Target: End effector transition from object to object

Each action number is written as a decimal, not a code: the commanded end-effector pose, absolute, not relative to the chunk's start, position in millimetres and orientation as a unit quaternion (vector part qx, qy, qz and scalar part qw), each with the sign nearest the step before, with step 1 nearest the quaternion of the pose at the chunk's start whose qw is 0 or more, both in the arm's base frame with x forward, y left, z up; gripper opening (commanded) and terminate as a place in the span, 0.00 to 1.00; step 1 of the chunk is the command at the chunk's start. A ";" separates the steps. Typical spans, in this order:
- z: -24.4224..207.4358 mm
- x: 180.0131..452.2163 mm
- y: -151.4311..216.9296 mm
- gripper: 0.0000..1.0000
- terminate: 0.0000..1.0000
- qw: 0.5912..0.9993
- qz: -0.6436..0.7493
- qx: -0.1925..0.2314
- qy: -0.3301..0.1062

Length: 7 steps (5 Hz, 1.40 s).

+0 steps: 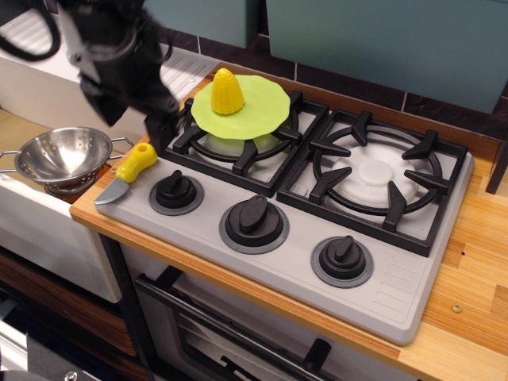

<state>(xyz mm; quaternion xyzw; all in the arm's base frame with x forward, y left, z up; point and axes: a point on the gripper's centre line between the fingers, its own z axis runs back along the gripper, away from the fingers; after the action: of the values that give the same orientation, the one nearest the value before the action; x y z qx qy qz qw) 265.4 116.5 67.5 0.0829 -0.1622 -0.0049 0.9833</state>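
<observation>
The end effector [159, 133] is a black gripper with a bulky wrist and cables, blurred by motion at the upper left. Its fingertips hang just above and behind the yellow handle of a toy knife [135, 163], not touching it. It holds nothing that I can see, and the blur hides whether the fingers are apart. A yellow corn cob [227, 91] stands upright on a lime green plate [262, 103] on the left burner, to the right of the gripper.
A steel colander [62, 155] sits left of the stove over the sink edge. The grey stove [381, 294] has three black knobs [254, 221] in front and an open right burner [371, 171]. A wooden counter [476, 262] runs to the right.
</observation>
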 end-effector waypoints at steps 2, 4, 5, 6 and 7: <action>44.5 267.3 132.7 1.00 0.00 0.974 -0.010 0.085 -0.209; 22.2 265.4 134.8 1.00 0.00 0.972 -0.010 0.077 -0.221; 15.7 266.0 135.0 1.00 0.00 0.973 -0.017 0.073 -0.216; 15.7 266.0 135.0 1.00 0.00 0.973 -0.017 0.073 -0.216; 15.7 266.0 135.0 1.00 0.00 0.973 -0.017 0.073 -0.216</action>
<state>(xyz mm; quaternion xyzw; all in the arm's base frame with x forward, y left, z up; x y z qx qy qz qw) 266.6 134.7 20.1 0.0741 -0.2244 -0.0092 0.9716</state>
